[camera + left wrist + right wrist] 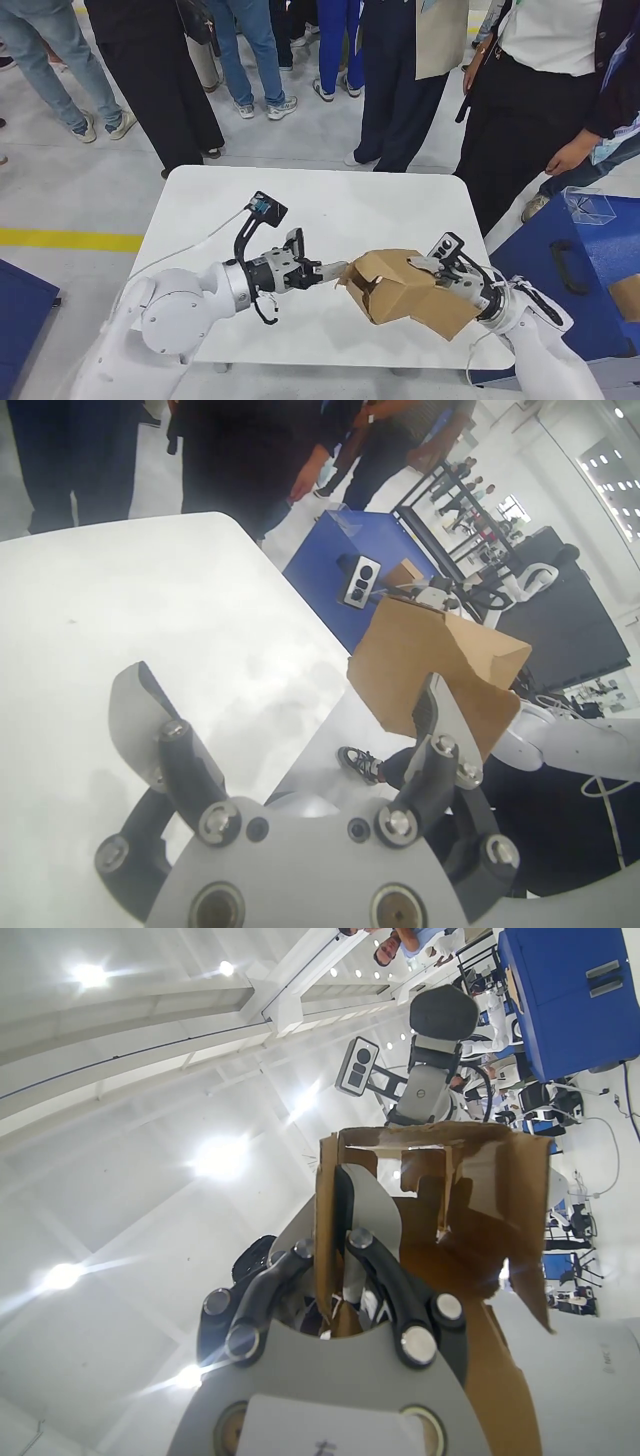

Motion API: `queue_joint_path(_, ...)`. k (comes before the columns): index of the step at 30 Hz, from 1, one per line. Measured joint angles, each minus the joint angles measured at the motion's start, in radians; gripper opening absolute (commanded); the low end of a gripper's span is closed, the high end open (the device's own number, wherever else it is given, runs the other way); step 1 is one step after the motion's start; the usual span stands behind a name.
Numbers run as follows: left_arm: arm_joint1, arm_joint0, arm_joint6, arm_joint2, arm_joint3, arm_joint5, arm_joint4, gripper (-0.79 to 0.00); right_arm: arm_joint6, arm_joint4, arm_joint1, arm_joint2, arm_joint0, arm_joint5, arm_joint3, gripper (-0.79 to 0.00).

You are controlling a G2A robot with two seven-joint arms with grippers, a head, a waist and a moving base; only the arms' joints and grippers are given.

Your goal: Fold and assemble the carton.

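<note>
We see the carton held up off the white table, over its near right corner, by the right gripper. Its jaws pinch one side wall of the box, one finger inside and the other outside. We judge that this grip is meant to steady the box in the air with its open end turned toward the other arm, so the loose flaps can be pushed in. The left gripper sits just beside that end, jaws spread wide with nothing between them. One fingertip lies against a flap or just short of it (we cannot tell whether it touches).

The carton is plain brown cardboard, matt and stiff. It is partly squared up into a box but skewed, with creased panels and a few ragged, torn edges inside. The flaps stand loose, so the folding looks unfinished to us. The fingers are curved plates of pale metal with dark ribbed pads, likely there to hold thin board without slipping. The table is smooth, with rounded corners.
</note>
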Motion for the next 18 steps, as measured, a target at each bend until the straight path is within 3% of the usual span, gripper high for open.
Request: queue_joint_path(18, -0.012, -0.033, -0.006, 0.092, 0.014, 0.020, 0.008, 0.000, -0.010, -0.011, 0.002, -0.011, 0.004, -0.028, -0.004, -0.785)
